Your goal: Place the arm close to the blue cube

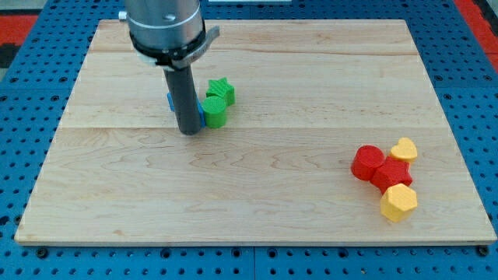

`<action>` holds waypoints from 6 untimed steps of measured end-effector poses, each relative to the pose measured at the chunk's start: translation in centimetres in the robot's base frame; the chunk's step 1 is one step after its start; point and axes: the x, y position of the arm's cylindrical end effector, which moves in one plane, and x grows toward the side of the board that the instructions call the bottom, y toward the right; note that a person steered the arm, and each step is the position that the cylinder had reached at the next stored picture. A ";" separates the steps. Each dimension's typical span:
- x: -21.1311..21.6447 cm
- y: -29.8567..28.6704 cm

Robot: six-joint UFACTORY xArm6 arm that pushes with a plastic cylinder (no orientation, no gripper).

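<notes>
Blue cube point(200, 113) behind my tip point(190, 132)

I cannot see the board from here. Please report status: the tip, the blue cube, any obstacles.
My tip down on board, directly in front of blue cube, mostly hiding it. Green blocks just right of cube. Red and yellow blocks far right, clear.

The board point(257, 179) is pale, matt wood with visible grain and plank seams. The green star block point(222, 90), red blocks point(379, 167) and yellow blocks point(399, 201) look like smooth, slightly glossy plastic. The rod point(185, 97) is dark and matt under a brushed metal collar point(165, 23)
</notes>
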 end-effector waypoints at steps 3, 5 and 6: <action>0.5 -8.0; -3.4 -4.2; -2.2 -7.8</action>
